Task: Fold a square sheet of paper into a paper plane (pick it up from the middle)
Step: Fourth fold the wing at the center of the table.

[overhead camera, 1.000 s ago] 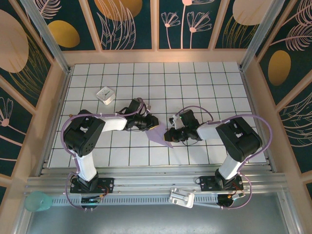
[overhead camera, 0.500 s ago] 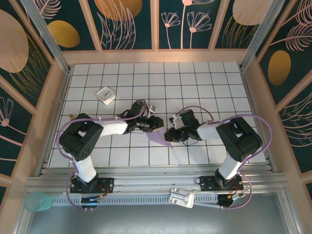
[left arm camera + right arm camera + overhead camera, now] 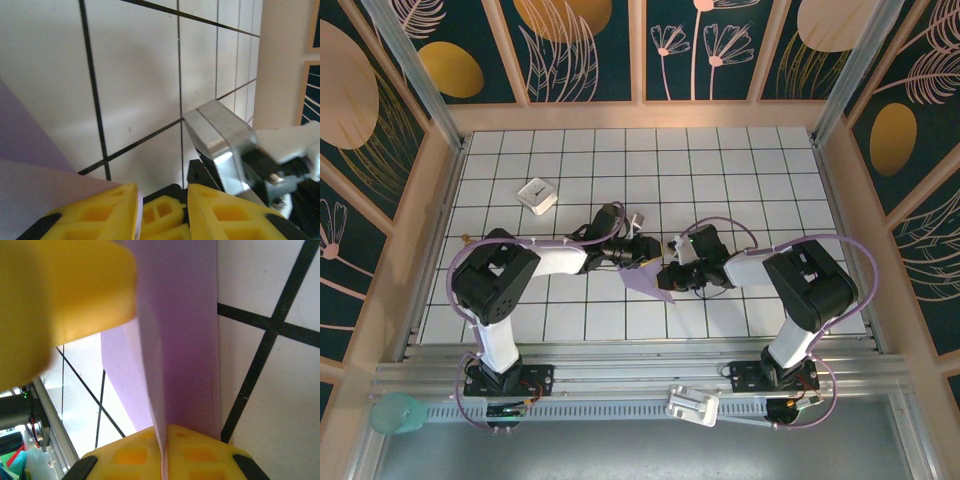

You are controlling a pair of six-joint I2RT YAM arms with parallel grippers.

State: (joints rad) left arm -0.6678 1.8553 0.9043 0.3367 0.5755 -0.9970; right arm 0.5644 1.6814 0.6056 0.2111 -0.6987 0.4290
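Advanced rightward since the earlier frame, our left gripper (image 3: 642, 250) sits at the upper tip of the folded lavender-purple paper sheet (image 3: 646, 281), jaws slightly apart. We find the right gripper (image 3: 670, 276) clamped on the sheet's opposite edge, crowding access. Well apart on the white tiled table (image 3: 720, 170) lies a small white marked block (image 3: 536, 195).

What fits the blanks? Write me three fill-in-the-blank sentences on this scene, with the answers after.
1. The paper lying between the left gripper and the right gripper is ___ in colour.
2. The right gripper is shut on the paper with ___ fingers.
3. The small white block sits on the ___ arm's side of the table.
Missing words: purple; yellow; left.
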